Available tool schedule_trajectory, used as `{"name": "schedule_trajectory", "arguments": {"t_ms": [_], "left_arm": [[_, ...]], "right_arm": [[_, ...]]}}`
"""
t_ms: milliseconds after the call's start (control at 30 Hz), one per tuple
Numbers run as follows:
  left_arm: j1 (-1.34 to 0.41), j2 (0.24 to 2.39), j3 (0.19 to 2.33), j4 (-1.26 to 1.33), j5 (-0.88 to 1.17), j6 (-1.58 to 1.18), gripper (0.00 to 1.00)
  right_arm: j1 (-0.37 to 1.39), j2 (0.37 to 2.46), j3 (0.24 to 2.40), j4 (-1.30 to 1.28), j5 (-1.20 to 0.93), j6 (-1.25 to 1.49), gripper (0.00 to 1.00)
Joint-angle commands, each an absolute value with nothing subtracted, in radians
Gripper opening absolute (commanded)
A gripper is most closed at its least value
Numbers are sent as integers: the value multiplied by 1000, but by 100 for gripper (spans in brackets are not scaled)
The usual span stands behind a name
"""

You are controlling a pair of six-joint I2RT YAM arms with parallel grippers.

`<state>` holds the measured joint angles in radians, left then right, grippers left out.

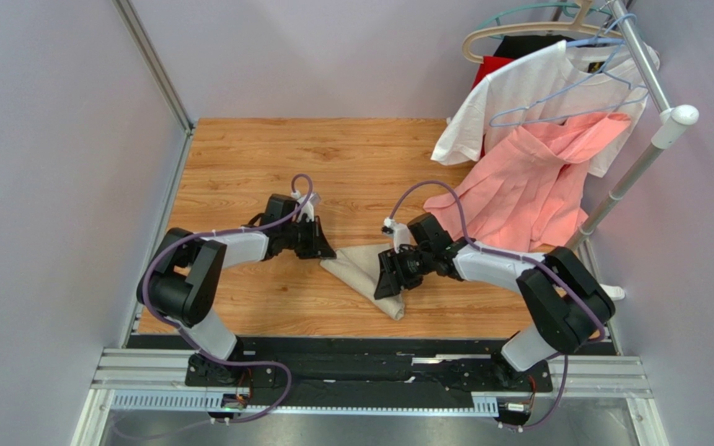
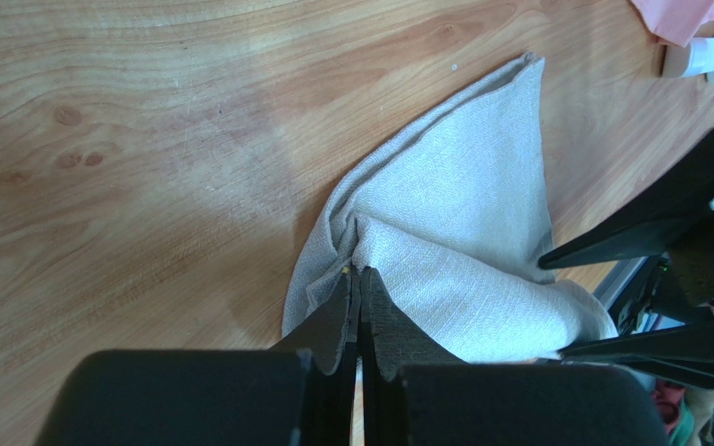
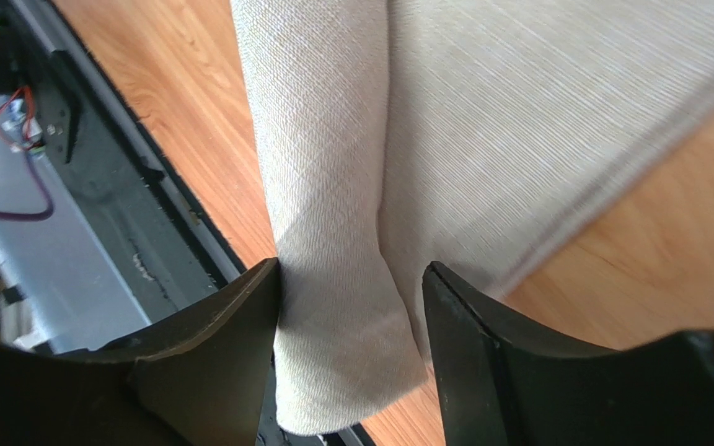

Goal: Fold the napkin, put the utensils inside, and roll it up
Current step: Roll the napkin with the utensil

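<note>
The beige napkin (image 1: 363,268) lies bunched into a loose folded roll on the wooden table, between my two grippers. My left gripper (image 1: 325,251) is at its left corner, and in the left wrist view it (image 2: 359,275) is shut on a pinched fold of the napkin (image 2: 454,214). My right gripper (image 1: 390,275) is at the roll's near end. In the right wrist view it (image 3: 351,279) stands open, fingers astride the rolled end of the napkin (image 3: 333,149), with the left finger touching the cloth. No utensils are in view.
A salmon-pink garment (image 1: 528,181) and a white T-shirt (image 1: 528,88) hang from a rack (image 1: 645,153) at the back right, the pink one draping onto the table. The black base rail (image 1: 370,372) runs along the near edge, close to the napkin's end (image 3: 128,214).
</note>
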<state>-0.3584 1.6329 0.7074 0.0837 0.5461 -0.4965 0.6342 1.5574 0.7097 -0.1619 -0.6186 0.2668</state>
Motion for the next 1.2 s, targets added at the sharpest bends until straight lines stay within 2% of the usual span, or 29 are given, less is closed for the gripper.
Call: {"name": "schedule_trajectory", "arguments": {"t_ms": [0, 67, 100, 133, 300, 467, 800, 933, 1100, 1167], "left_arm": [[-348, 1689, 761, 3, 561, -492, 0], [-347, 1704, 778, -21, 569, -495, 0], [-347, 1713, 784, -25, 572, -494, 0], [-347, 1715, 785, -31, 569, -494, 0], [-347, 1720, 798, -48, 572, -492, 0], [-347, 1727, 808, -57, 574, -489, 0], [-347, 1729, 816, -75, 574, -483, 0], [-347, 1730, 821, -77, 575, -483, 0], [-347, 1727, 822, -64, 600, -479, 0], [-347, 1721, 822, -49, 617, -480, 6]], "right_arm": [[624, 1396, 718, -293, -413, 230, 63], [629, 1300, 704, -317, -327, 232, 63], [633, 1270, 692, -328, -296, 229, 72], [655, 1241, 684, -346, -269, 224, 76], [781, 1088, 634, -328, -123, 204, 77], [954, 1106, 618, -308, 32, 192, 77], [1060, 1295, 673, -337, 150, 225, 74], [1066, 1333, 676, -341, 160, 242, 67], [1065, 1350, 681, -348, 160, 255, 42], [1065, 1354, 681, -342, 135, 255, 32]]}}
